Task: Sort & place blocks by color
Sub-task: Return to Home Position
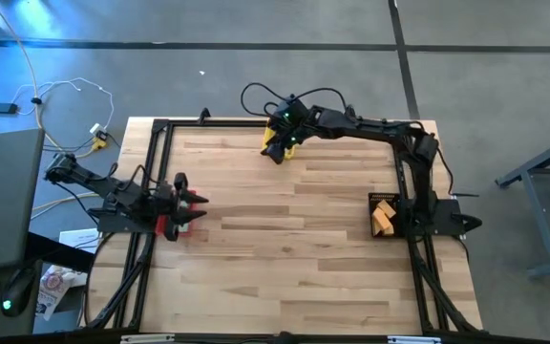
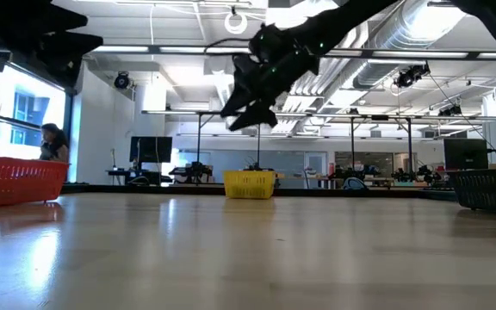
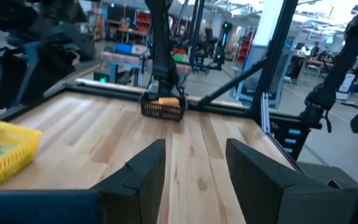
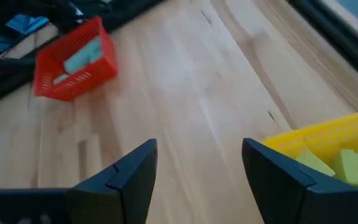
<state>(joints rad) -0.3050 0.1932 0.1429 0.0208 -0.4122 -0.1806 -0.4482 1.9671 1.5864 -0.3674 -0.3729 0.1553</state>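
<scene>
The blocks lie sorted in three bins. Teal blocks are in the red bin at the table's left edge. Light green blocks are in the yellow bin near the far edge. Orange blocks are in the black bin at the right edge. My right gripper hangs open and empty in the air just over the yellow bin. My left gripper is open and empty above the red bin.
The black frame rails run along the table's left, far and right edges. Bare wooden tabletop spreads between the three bins. Cables lie on the floor beyond the far left corner.
</scene>
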